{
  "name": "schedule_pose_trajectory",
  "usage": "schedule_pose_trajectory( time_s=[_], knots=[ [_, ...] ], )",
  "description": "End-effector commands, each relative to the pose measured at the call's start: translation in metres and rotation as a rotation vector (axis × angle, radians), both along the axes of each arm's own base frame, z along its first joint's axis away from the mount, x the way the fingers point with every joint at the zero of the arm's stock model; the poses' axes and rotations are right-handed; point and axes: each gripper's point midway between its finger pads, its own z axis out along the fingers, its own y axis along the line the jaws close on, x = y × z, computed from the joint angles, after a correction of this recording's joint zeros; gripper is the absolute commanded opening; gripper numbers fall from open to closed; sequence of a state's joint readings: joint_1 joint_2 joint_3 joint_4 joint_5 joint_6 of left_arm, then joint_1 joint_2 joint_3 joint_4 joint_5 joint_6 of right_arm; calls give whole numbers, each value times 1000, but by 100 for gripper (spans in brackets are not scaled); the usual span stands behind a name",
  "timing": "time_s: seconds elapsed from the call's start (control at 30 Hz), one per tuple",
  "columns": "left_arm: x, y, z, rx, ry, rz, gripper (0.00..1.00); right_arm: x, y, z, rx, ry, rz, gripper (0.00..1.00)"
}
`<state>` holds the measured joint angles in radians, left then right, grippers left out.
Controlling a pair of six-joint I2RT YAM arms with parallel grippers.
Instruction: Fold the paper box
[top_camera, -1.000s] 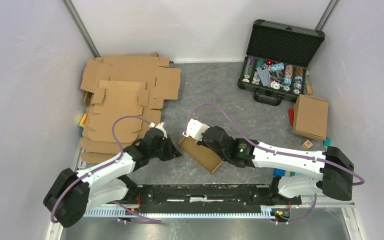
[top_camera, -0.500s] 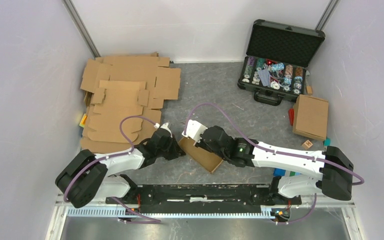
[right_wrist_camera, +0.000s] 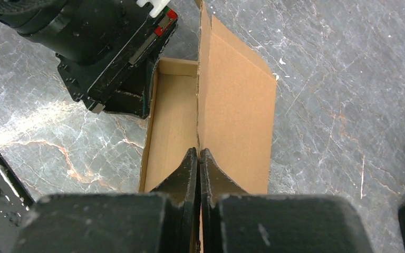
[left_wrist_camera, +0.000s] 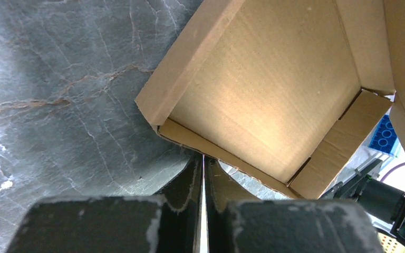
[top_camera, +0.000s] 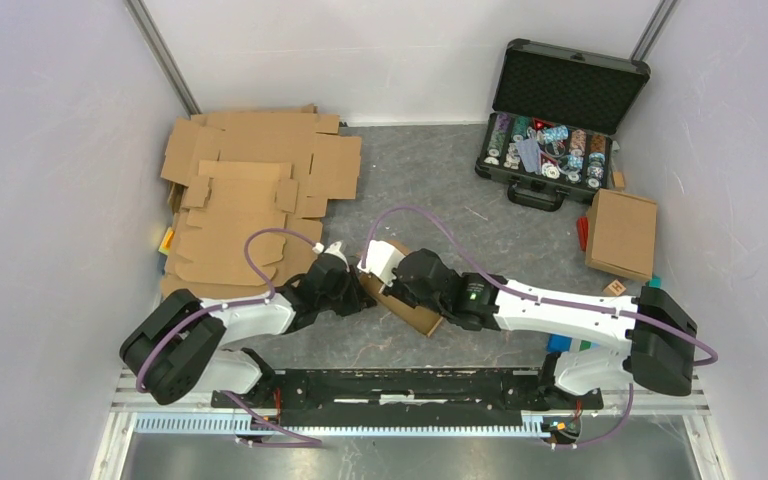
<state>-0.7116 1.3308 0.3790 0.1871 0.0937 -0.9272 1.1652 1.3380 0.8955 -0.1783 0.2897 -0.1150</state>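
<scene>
Top external: you're seeing the paper box (top_camera: 422, 318) sitting front-centre on the grey marbled table (top_camera: 440, 200), with white walls (top_camera: 410, 50) enclosing it. The left gripper (left_wrist_camera: 203, 161) and right gripper (right_wrist_camera: 198, 154) are each pinching a box wall, jaws nearly together. Flat cardboard blanks (top_camera: 250, 180) are lying far-left, and an open poker chip case (top_camera: 558, 125) far-right.

Bright, even; wrist foregrounds perhaps blurred.

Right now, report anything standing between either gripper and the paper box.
Nothing visible does. The left gripper is shut on an end wall of the paper box; the right gripper is shut on its upright wall.
</scene>
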Motion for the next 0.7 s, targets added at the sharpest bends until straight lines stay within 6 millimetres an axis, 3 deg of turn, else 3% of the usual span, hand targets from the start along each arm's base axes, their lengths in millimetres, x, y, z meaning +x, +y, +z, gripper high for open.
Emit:
schedule_pose_trajectory(
  time_s=[0.0,0.13,0.3,0.5,0.6,0.67],
  knots=[
    [23,-11,22,-47,-76,49,9,-1,21,20,132,49,11,0],
    [23,-13,22,-46,-77,42,9,9,9,16,123,44,-15,0],
    [19,0,26,9,-104,30,12,35,-19,26,56,-82,-134,36],
    [12,28,51,119,-166,26,27,51,-50,33,6,-132,-259,75],
    [16,39,71,163,-220,26,36,52,-61,33,14,-126,-299,87],
    [22,41,85,174,-275,11,47,51,-69,34,25,-119,-324,93]
  ],
)
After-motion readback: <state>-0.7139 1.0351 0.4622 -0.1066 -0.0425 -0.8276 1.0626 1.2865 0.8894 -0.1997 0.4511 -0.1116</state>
